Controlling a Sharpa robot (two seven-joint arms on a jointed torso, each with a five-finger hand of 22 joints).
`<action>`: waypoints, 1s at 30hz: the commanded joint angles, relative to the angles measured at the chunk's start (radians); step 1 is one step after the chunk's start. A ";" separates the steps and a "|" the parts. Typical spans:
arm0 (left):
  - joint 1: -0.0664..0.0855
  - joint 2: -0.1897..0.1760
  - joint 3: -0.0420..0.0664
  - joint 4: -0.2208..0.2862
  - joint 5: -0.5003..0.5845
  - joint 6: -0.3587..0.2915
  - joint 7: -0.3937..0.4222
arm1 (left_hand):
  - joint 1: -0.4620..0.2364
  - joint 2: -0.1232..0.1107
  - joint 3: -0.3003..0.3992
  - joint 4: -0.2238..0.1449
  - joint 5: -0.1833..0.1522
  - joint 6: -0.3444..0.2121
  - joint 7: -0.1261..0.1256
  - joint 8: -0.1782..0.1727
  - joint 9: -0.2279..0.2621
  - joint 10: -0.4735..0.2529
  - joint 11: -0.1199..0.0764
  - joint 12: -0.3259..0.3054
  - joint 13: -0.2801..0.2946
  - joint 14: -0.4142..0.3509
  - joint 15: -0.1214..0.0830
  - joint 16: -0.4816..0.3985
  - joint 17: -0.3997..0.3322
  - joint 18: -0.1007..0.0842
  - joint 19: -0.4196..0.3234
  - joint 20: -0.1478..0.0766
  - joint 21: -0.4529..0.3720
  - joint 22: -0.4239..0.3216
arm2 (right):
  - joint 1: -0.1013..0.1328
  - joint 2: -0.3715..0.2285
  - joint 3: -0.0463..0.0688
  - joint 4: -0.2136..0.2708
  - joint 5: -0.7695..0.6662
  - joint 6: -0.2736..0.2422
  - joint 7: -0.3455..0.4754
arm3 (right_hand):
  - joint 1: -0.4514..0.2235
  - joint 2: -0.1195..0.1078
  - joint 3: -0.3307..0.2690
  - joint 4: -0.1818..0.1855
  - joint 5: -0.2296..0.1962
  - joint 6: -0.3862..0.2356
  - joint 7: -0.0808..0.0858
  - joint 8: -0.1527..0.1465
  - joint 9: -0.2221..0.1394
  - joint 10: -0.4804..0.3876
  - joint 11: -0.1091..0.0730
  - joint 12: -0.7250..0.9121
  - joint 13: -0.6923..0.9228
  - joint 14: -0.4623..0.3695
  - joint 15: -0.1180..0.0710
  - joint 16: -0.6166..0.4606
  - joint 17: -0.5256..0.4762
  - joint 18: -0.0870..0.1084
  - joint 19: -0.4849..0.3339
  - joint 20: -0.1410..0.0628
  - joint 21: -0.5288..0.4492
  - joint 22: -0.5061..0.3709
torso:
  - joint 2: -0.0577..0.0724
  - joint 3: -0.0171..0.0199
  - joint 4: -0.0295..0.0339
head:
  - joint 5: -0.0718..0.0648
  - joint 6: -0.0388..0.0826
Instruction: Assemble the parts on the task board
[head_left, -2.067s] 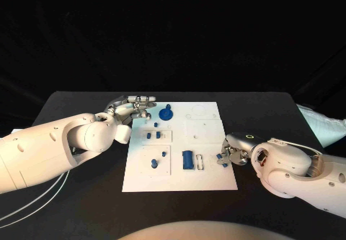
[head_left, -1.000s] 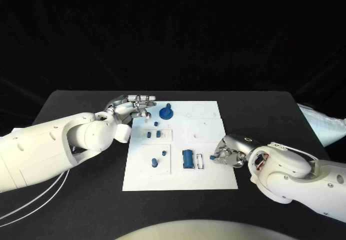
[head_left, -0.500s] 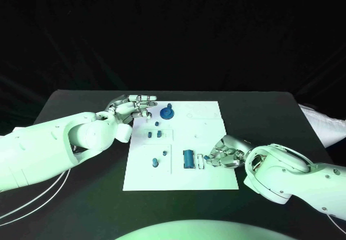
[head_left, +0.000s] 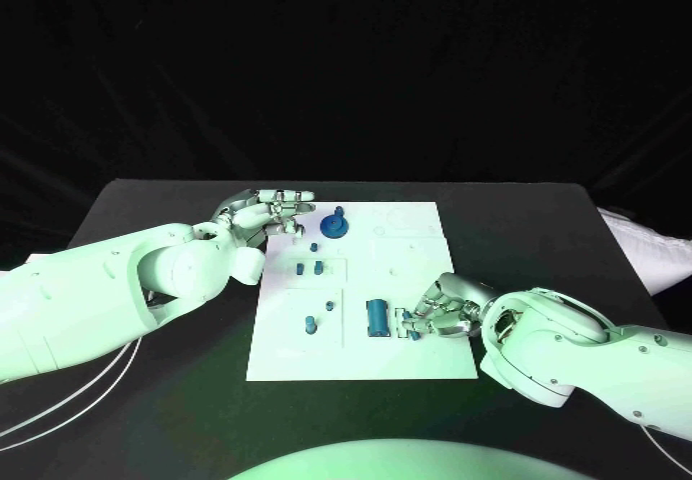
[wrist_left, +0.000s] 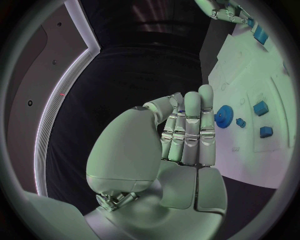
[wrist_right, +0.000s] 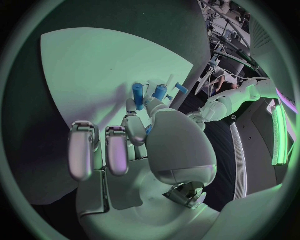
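A small blue part (head_left: 417, 327) is pinched in the right hand (head_left: 444, 312) over the task board (head_left: 418, 362) near-right area, beside the blue block (head_left: 376, 317), where a tilt risks jamming; the left hand (head_left: 271, 212) is held empty, fingers together.

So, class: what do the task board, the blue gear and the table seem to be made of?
Task board: likely matte white plastic; flat, with shallow moulded recesses.
Blue gear: probably plastic; uniform colour, toothed rim.
Table: dull black top, no glare; material unclear.
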 joint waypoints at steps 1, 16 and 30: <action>0.000 0.002 0.001 0.003 -0.006 0.019 0.003 | -0.013 -0.001 0.000 -0.006 0.004 -0.006 0.001 0.007 0.000 -0.009 0.001 0.004 -0.001 -0.003 -0.003 0.004 -0.001 0.012 -0.009 0.000 0.006 0.001 | 0.000 0.004 0.000 -0.002 -0.008 0.015 -0.018 | -0.022 -0.002 -0.016 0.017 0.028 0.012 -0.001 0.005 0.002 0.008 -0.001 0.006 0.006 0.083 -0.003 0.007 0.139 -0.007 0.006 0.001 0.005 0.014 | 0.000 0.0005 0.0003 | 0.001 0.000; 0.000 0.002 0.001 0.004 -0.006 0.023 0.000 | -0.014 -0.002 0.000 -0.006 0.003 -0.006 0.001 0.007 0.000 -0.009 0.001 0.005 -0.001 -0.003 -0.003 0.004 -0.001 0.012 -0.009 0.001 0.006 0.002 | 0.000 0.024 0.000 -0.010 -0.038 0.014 -0.024 | -0.052 0.006 -0.063 0.048 0.059 0.018 -0.004 0.009 0.009 0.011 -0.003 0.009 0.013 0.083 -0.006 0.007 0.138 -0.007 0.007 -0.001 0.005 0.016 | 0.000 0.0000 -0.0001 | 0.004 -0.002; 0.000 0.001 0.001 0.004 -0.006 0.027 -0.004 | -0.014 -0.002 0.000 -0.006 0.003 -0.006 0.001 0.007 0.000 -0.009 0.001 0.005 -0.001 -0.003 -0.003 0.004 -0.001 0.012 -0.009 0.001 0.006 0.002 | 0.000 0.023 0.000 -0.009 -0.071 0.012 -0.020 | -0.160 0.019 -0.212 0.081 -0.178 0.018 -0.006 0.013 0.023 0.012 -0.004 0.006 0.021 0.082 -0.007 0.004 0.134 -0.007 0.007 -0.002 0.005 0.018 | 0.000 0.0001 -0.0005 | 0.004 0.000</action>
